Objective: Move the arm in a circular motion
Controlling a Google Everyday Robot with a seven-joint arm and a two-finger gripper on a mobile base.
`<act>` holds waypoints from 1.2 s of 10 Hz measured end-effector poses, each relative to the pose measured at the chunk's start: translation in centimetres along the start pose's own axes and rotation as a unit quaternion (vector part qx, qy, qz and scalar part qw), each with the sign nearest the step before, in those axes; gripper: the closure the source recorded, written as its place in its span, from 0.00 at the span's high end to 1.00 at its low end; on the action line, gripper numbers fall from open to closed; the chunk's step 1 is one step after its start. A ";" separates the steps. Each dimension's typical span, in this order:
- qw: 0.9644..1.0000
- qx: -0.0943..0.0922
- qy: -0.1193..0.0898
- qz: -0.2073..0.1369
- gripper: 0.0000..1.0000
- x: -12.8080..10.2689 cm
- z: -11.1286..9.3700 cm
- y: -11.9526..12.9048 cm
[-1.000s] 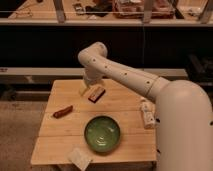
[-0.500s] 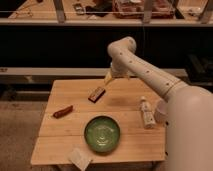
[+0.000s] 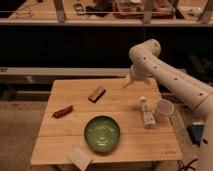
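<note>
Above the far edge of the surface (image 3: 55,145), toward its far right corner, hangs the tool (image 3: 127,81), the pale tip of the white arm (image 3: 167,75), which reaches in from the right with its elbow raised. The tool is open. A green bowl (image 3: 102,134), brown bar (image 3: 97,93), small bottle (image 3: 146,114) and white cup (image 3: 164,108) sit untouched below. My judgement: the circle looks underway, with the arm at its far side. One pose cannot show how much remains.
</note>
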 end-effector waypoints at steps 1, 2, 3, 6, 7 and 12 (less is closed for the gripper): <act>1.000 -0.008 -0.003 0.005 0.80 -2.9 -0.9 0.1; 1.000 -0.012 -0.009 0.011 0.80 -5.6 -1.5 -0.1; 0.999 -0.008 -0.025 0.017 0.80 -9.4 -1.7 -1.1; 0.998 0.014 -0.054 -0.005 0.80 -17.2 -1.8 -6.3; 0.997 0.029 -0.058 -0.034 0.80 -18.8 -1.7 -9.3; 0.954 0.141 -0.039 -0.261 0.80 -17.3 -2.3 -28.2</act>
